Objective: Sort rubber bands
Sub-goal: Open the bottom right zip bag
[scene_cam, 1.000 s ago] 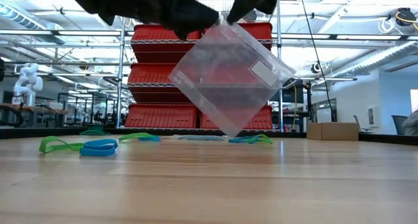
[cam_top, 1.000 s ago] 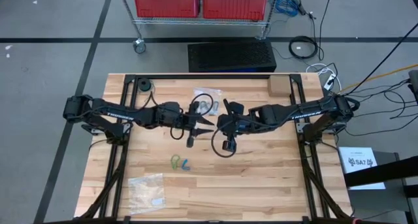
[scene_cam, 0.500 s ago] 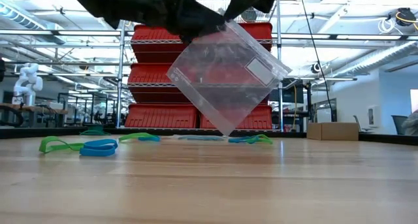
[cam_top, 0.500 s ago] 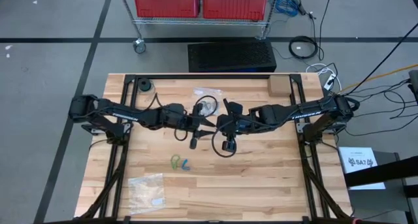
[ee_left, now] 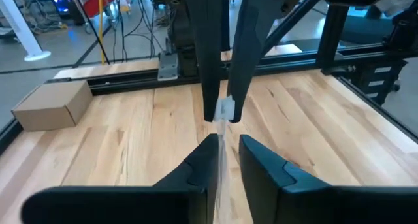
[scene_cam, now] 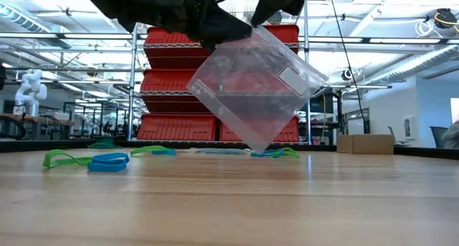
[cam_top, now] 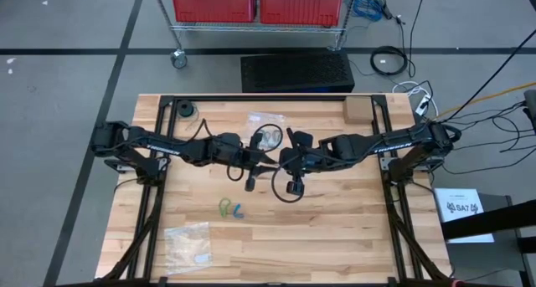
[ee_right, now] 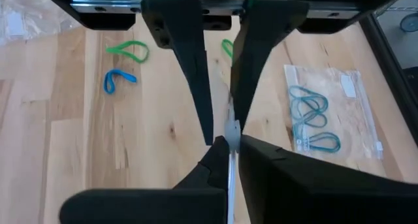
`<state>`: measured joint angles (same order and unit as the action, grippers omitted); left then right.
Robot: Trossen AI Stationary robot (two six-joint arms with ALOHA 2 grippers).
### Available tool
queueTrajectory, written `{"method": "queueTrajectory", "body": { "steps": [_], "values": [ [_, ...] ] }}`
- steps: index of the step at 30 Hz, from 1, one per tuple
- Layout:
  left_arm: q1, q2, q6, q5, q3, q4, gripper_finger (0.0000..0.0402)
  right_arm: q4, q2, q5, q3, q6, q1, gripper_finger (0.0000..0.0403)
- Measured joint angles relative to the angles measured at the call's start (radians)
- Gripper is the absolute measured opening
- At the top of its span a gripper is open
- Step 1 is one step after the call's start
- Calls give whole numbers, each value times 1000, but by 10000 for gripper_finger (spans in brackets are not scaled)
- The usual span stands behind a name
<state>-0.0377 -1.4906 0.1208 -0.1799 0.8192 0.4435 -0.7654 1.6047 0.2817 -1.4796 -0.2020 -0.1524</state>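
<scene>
Loose rubber bands [scene_cam: 107,161], green and blue, seen flat on near part of table [cam_top: 335,237], below and to left-arm side of raised clear bag [scene_cam: 254,84]. Bag held aloft mid-table, one corner hanging down, top edge pinched by right gripper [ee_right: 228,142], fingers pressed together. Left gripper [ee_left: 225,142] met tip to tip, narrowly parted astride same edge; grip not judged firm. Farther back, second bag [ee_right: 323,113] with teal bands lying flat.

High view: overhead, straight down, whole bench [cam_top: 335,237] and both arms.
Low view: bench-top level, facing red bins [scene_cam: 179,128] beyond the far edge; clear bag [scene_cam: 254,84] hangs near.
Wrist views: close, each facing the other across mid-bench; both share that bag.
</scene>
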Motion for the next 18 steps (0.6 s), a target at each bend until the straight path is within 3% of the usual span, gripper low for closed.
{"method": "queueTrajectory", "body": {
  "steps": [7, 18],
  "values": [
    [0, 5, 21, 1, 0, -7, 38, -30, 0, -6, 0, -22, 0, 2],
    [0, 9, 19, 1, 0, 4, 35, -24, 0, -50, 0, -26, 0, 2]
  ]
}}
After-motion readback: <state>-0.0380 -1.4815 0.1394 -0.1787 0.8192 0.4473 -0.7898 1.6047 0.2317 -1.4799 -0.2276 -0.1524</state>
